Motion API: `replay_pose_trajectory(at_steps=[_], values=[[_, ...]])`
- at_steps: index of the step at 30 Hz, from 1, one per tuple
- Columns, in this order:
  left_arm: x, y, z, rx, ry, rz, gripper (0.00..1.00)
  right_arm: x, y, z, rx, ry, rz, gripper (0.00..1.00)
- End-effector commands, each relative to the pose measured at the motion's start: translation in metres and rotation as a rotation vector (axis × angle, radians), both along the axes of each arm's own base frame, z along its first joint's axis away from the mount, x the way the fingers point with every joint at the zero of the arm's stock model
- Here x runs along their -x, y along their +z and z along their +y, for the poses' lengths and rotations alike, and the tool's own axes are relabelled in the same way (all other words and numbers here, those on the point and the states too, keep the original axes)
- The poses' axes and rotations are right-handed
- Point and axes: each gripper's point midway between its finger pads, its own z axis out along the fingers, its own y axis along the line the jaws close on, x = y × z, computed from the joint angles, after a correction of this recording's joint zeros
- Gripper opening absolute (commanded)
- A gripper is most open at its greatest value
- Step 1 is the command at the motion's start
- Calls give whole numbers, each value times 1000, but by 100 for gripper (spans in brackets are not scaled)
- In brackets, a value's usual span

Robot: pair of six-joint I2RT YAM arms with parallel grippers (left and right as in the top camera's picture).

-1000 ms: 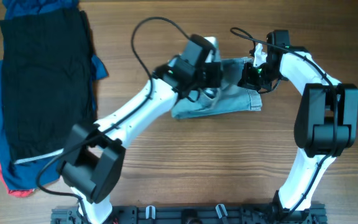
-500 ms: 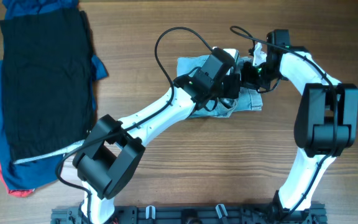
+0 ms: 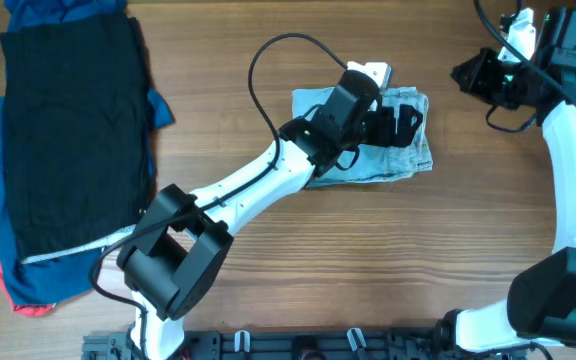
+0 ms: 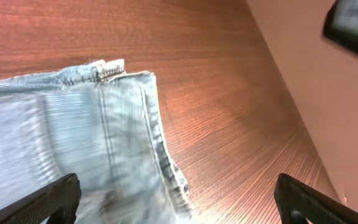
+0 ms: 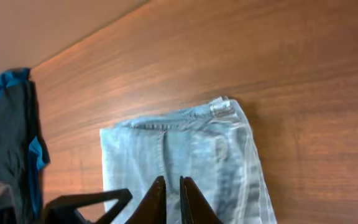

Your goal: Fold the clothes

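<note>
- While the folded light blue faded denim shorts (image 3: 400, 165) lie on the brown wooden tabletop (image 3: 298, 260), the left gripper (image 4: 176, 202) hangs over them, jaws spread wide.
- Right gripper (image 5: 173, 194) stands well apart, jaws clenched, empty.

The light blue denim shorts (image 3: 393, 162) lie flat, folded into a compact rectangle

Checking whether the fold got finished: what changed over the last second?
The left pincer swept to the right across the shorts, folding them over, then opened and let go; they now lie as a compact folded bundle. The right pincer drew back from the shorts' right edge toward the far right corner, shut and empty. The black garment on the left stayed put.
</note>
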Motion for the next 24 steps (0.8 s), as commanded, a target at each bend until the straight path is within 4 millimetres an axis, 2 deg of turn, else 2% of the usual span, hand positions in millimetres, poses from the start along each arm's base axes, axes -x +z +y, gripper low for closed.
replay_pose_trajectory(at_steps=[1, 3, 6, 8, 9, 12, 14, 17, 21, 24], values=[[-16, 32, 13, 40, 31, -45, 100, 1, -2, 0, 11, 14, 6, 9], [-18, 50, 26, 48, 50, -55, 100, 2, -3, 0, 13, 17, 10, 10], [-19, 73, 54, 32, 86, -54, 100, 6, -11, 5, 22, 49, 38, 11], [-19, 78, 87, -23, 118, -29, 100, 8, -26, 16, 41, 108, 69, 21], [-19, 77, 98, -50, 124, -22, 100, 9, -33, 21, 48, 136, 81, 29], [-20, 59, 135, -163, 136, 20, 100, 7, -61, 37, 83, 197, 141, 45], [-21, 42, 163, -230, 178, 85, 100, 8, -86, 44, 111, 216, 206, 53], [-20, 23, 204, -294, 243, 190, 100, 17, -136, 48, 175, 229, 360, 62], [-21, 16, 226, -318, 283, 238, 100, 29, -181, 38, 213, 195, 508, 64], [-20, 10, 225, -338, 260, 234, 100, 31, -198, 29, 256, 156, 556, 66]])
